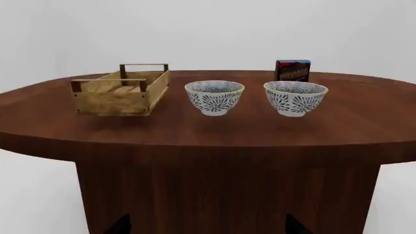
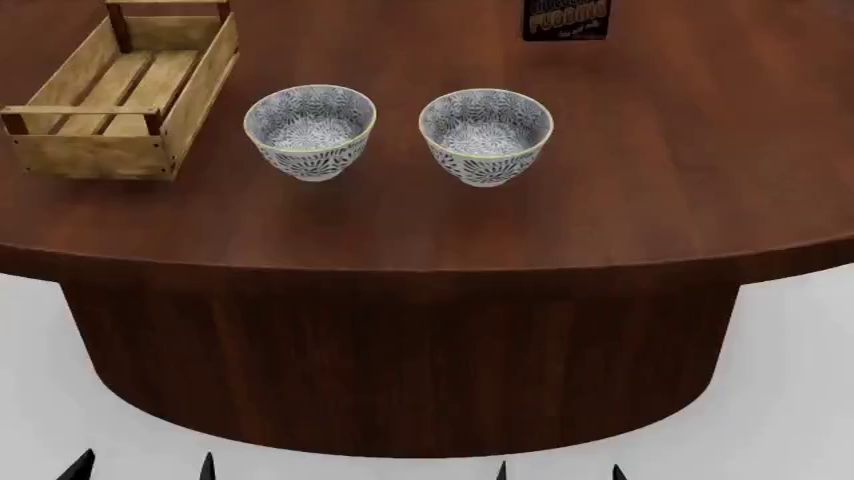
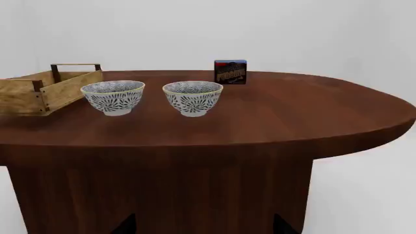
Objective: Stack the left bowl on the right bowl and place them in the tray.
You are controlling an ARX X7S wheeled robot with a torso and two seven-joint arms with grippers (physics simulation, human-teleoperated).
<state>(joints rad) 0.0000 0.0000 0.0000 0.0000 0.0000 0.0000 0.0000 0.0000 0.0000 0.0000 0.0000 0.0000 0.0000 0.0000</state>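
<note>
- Standing upright on the dark wooden table (image 2: 641, 180) in the head view are the left bowl (image 2: 310, 130) and the right bowl (image 2: 486, 135), near each other but apart, each empty; the tray (image 2: 80, 150) lies at 9 o'clock of the left bowl, empty, and a dark box (image 2: 566, 18) stands at 1 o'clock of the right bowl, near the far edge
- At the lower edge, dark tips of the left gripper (image 2: 144, 466) and right gripper (image 2: 558, 471) peek in, each pair spread apart, gripping nothing
- Left wrist view: tray (image 1: 120, 92), left bowl (image 1: 215, 97), right bowl (image 1: 295, 97) in a row, box (image 1: 293, 70) behind the right bowl
- Right wrist view: same row, tray (image 3: 39, 90) cut by the frame edge, bowls (image 3: 113, 96) (image 3: 192, 97) unstacked
</note>
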